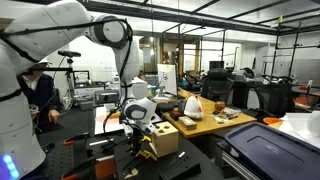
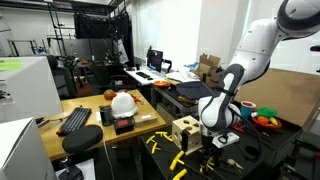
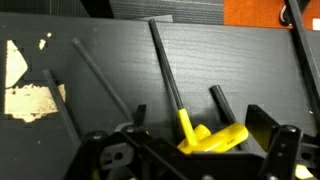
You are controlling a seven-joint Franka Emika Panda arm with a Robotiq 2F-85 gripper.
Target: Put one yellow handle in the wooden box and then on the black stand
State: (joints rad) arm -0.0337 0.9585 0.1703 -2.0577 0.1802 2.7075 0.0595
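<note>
Wrist view: gripper (image 3: 200, 142) jaws are spread wide and hold nothing; 2 yellow handles lie overlapped between the fingers on the dark grained tabletop (image 3: 235, 50), their thin round black shafts (image 3: 165, 70) running up the frame. My read of the best move: stay at this height, centre one chunky, smooth plastic grip between the pads and close across it, not on the shaft, which would likely roll or slip. Wooden box (image 2: 185, 131), a pale cube with dark holes, stands just beside the arm in both exterior views; the black stand shows near it in the first.
</note>
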